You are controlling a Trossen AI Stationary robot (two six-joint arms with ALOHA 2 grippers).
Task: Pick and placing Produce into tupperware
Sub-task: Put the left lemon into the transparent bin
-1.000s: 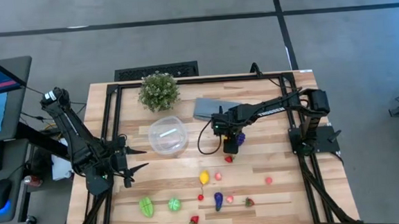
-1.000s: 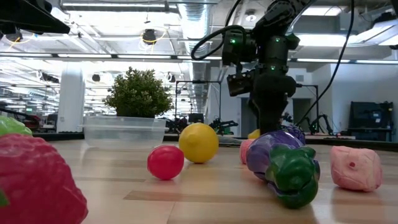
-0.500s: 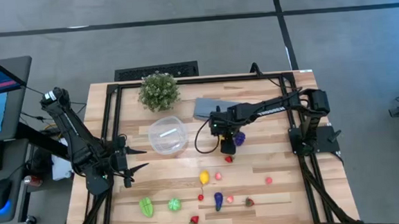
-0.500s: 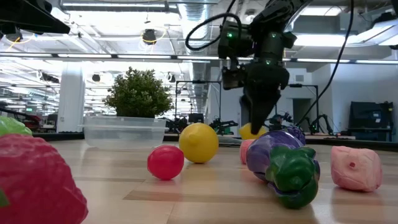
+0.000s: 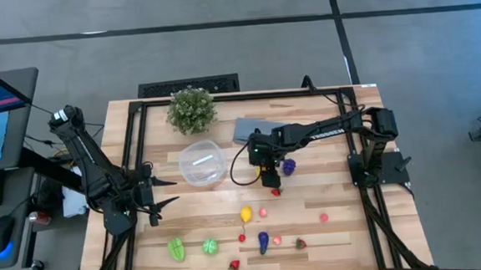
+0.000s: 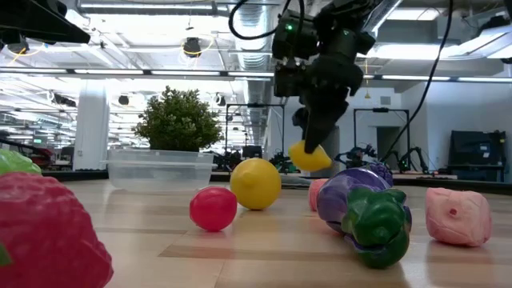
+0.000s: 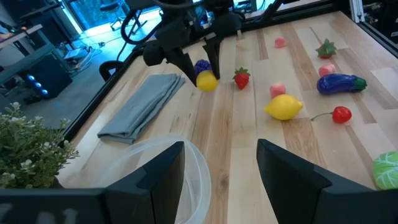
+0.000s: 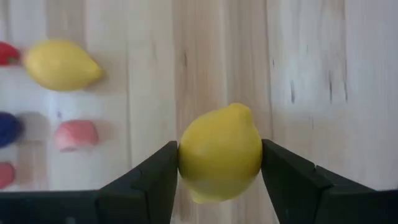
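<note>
Wooden planks make up the table top (image 5: 325,146), and small toys lie on it. The right gripper (image 8: 219,163) holds a little round yellow toy lemon (image 8: 219,152) up in the air, squeezed between its two dark fingers (image 8: 152,177). One finger sits on each side of the lemon, right at its fat middle. That looks like a good place to hold it.

The lemon looks hard, smooth and very light. It could slip out or roll away if the squeeze is weak.

The small round clear plastic tub (image 5: 202,163) stands near the gripper, toward the left arm's side, with bare table between them. It looks empty. A flat grey folded cloth (image 5: 244,131) lies close by, and a leafy green potted plant (image 5: 192,109) sits farther back.

More toy produce rests on the table: a bigger yellow lemon (image 5: 246,213), a purple eggplant (image 5: 263,242) and a red strawberry (image 5: 234,266). The left gripper (image 5: 162,192) waits at its edge, fingers partly open and holding nothing.
</note>
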